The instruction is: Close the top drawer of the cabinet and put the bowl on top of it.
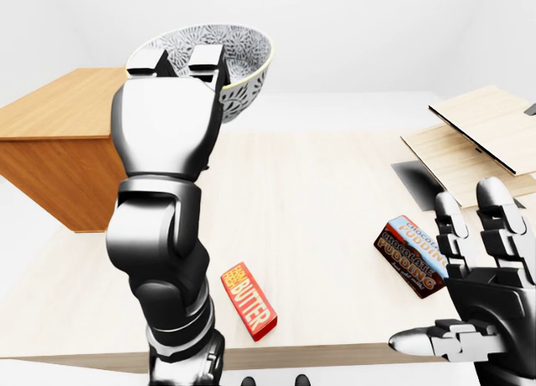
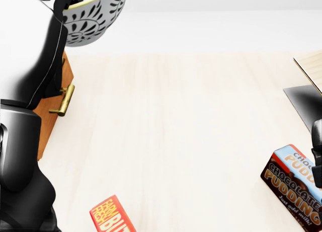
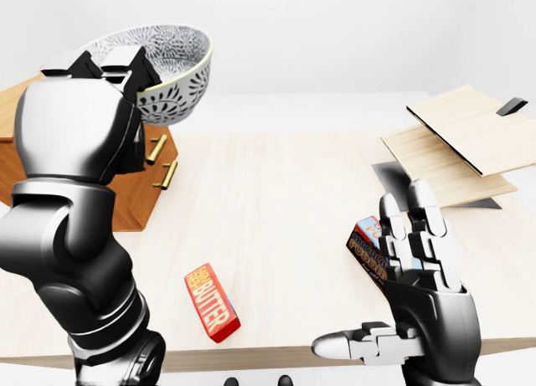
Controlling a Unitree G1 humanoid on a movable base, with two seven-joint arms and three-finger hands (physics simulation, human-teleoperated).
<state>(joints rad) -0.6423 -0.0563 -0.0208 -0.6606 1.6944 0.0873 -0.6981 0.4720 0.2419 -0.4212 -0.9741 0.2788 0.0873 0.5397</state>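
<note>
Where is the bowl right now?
In the left-eye view the bowl is at the upper left, held in the air by the left hand, whose fingers grip its rim. It sits just right of the cabinet.
</note>
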